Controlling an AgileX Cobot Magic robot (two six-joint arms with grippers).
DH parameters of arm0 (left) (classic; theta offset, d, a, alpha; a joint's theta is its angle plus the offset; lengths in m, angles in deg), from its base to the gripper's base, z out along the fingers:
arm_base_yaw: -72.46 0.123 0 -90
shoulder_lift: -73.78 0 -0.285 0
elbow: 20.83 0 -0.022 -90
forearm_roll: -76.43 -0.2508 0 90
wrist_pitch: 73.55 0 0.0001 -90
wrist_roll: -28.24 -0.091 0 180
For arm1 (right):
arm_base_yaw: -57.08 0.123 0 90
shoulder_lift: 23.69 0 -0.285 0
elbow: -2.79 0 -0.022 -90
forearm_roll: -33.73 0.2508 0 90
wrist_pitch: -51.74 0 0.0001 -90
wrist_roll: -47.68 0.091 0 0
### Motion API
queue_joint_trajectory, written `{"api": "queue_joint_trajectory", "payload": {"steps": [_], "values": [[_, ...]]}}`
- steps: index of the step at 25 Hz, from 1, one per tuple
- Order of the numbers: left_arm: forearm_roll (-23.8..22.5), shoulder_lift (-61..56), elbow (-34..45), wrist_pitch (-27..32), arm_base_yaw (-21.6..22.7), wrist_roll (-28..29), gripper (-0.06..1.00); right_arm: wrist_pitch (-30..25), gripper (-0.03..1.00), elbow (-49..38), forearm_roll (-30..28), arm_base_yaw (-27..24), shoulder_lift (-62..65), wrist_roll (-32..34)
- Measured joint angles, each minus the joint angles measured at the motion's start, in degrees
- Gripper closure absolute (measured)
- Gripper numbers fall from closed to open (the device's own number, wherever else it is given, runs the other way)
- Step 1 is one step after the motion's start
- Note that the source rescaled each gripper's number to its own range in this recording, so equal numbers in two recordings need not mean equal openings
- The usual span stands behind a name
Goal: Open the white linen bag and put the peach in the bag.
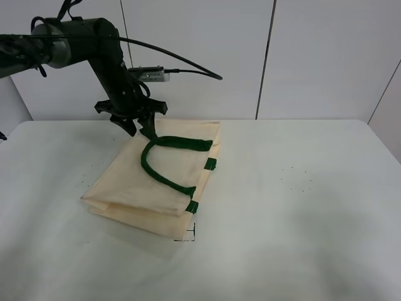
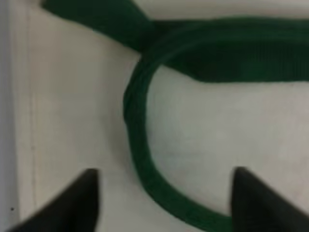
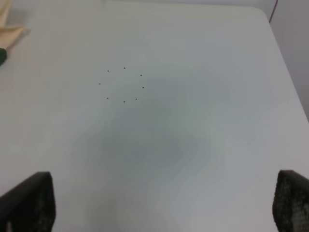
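White table (image 1: 301, 207) held the flat bag (image 1: 153, 182); left gripper (image 1: 135, 124) hung wide open over its green handle (image 1: 164, 160), empty. Next: probably move away from that strap.

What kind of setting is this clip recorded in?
Probably a lab or test bench: a plain white table, bare white wall panels, and a cabled black robot arm whose left claw hangs over a cream cloth bag.

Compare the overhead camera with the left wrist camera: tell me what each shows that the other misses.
Only the overhead view shows the whole cloth bag lying folded flat on the table, and the left arm above its far edge. Only the left wrist view shows the left gripper's fingertips close up, either side of the strap. Both show the green handle and cream fabric. No peach appears in either.
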Motion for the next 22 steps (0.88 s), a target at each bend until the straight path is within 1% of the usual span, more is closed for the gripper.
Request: {"api": "queue_joint_trajectory", "payload": {"steps": [2, 3, 6, 9, 11, 17, 19, 22], "values": [[-1.5, 0.1, 0.0, 0.0, 0.0, 0.0, 0.01, 0.0, -0.03, 0.0, 0.0, 0.0, 0.0, 0.0], [-2.8, 0.1, 0.0, 0.0, 0.0, 0.0, -0.02, 0.0, -0.03, 0.0, 0.0, 0.0, 0.0, 0.0], [-6.9, 0.1, 0.0, 0.6, 0.1, 1.6, -0.05, 0.0, -0.03, 0.0, 0.0, 0.0, 0.0, 0.0], [-7.6, 0.1, 0.0, 1.5, 1.7, 2.5, -0.06, 0.0, -0.03, 0.0, 0.0, 0.0, 0.0, 0.0], [-7.6, 0.1, 0.0, 1.5, 3.9, 2.6, -0.06, 0.0, -0.03, 0.0, 0.0, 0.0, 0.0, 0.0], [-8.2, 0.1, 0.0, 2.7, 13.5, 2.3, -0.06, 0.0, -0.03, 0.0, 0.0, 0.0, 0.0, 0.0], [-8.5, 0.1, 0.0, 3.6, 16.1, 2.1, -0.06, 0.0, -0.03, 0.0, 0.0, 0.0, 0.0, 0.0], [-8.7, -0.6, 1.0, 4.3, 18.1, 2.0, -0.06, 0.0, -0.03, 0.0, 0.0, 0.0, 0.0, 0.0]]}}
